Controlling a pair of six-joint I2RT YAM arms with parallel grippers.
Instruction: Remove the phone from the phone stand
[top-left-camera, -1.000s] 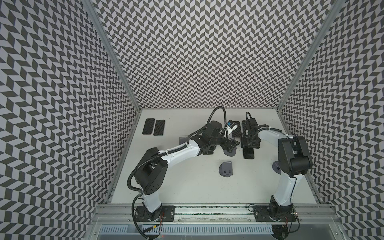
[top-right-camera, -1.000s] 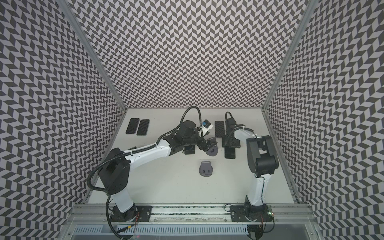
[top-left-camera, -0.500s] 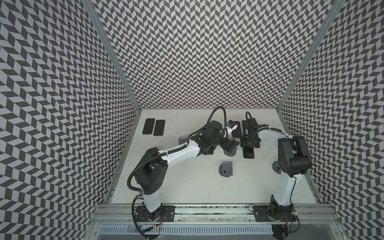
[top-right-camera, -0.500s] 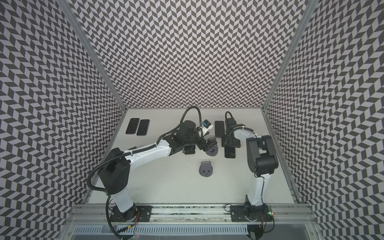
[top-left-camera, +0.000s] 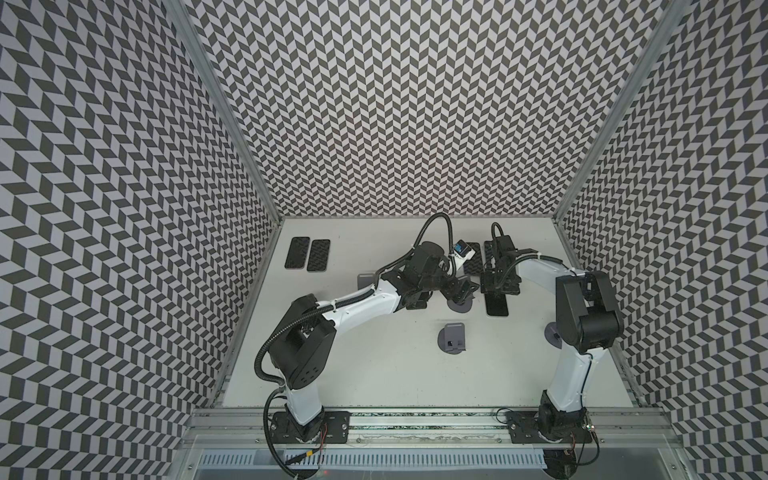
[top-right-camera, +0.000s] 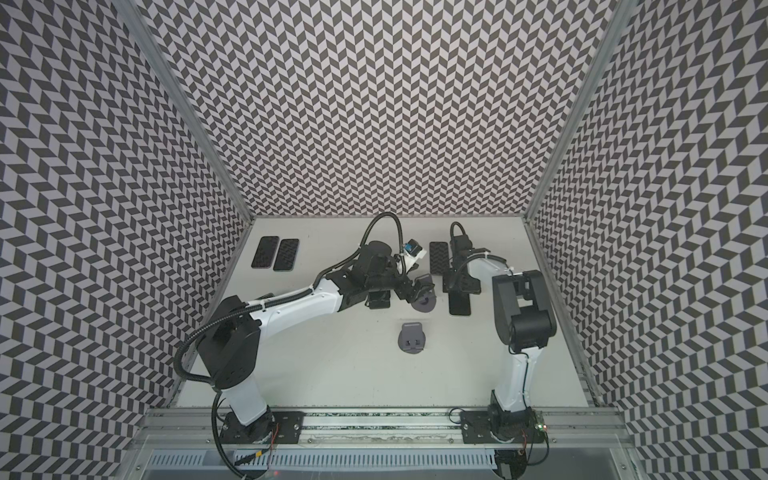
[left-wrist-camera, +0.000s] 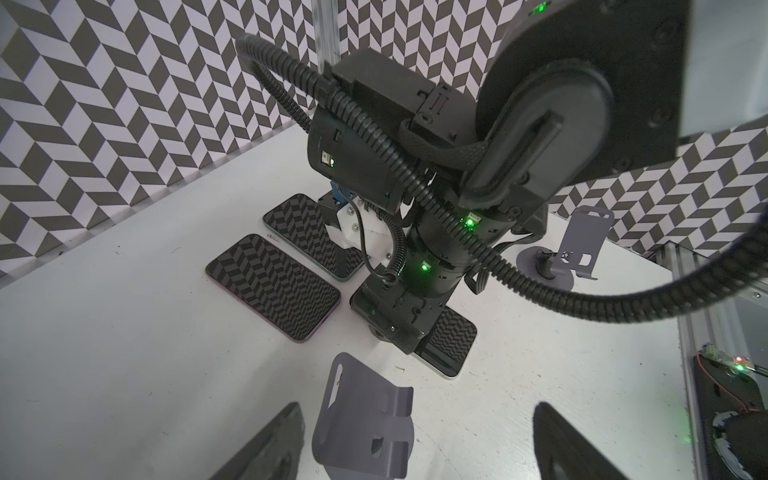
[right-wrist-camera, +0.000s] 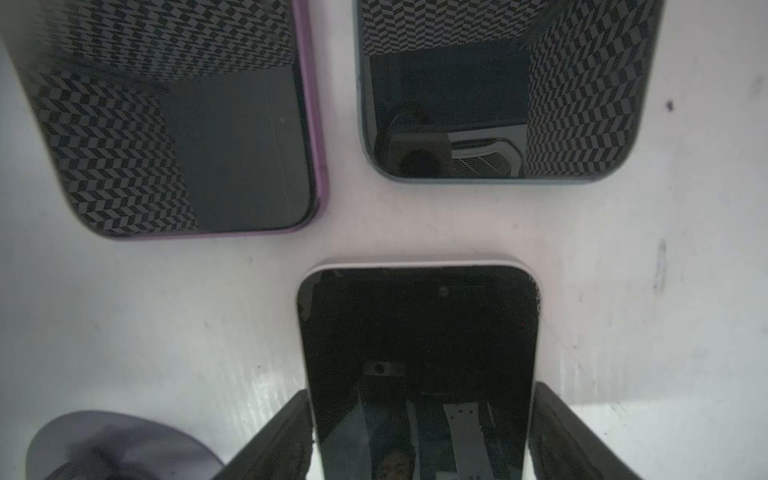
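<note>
The right gripper (right-wrist-camera: 422, 395) has spread its fingers (right-wrist-camera: 282, 440) a little wider. They now stand along the two long edges of the phone (right-wrist-camera: 415, 332), which lies flat on the table (right-wrist-camera: 166, 311) between them. Whether they still touch those edges cannot be told.

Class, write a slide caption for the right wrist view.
Right hand flanks white-rimmed black phone flat on white table.

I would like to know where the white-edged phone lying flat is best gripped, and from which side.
I'd take the white-edged phone across its long edges, from above: it lies flat, screen up, on the table, so only those parallel edges offer the jaws a hold.
</note>
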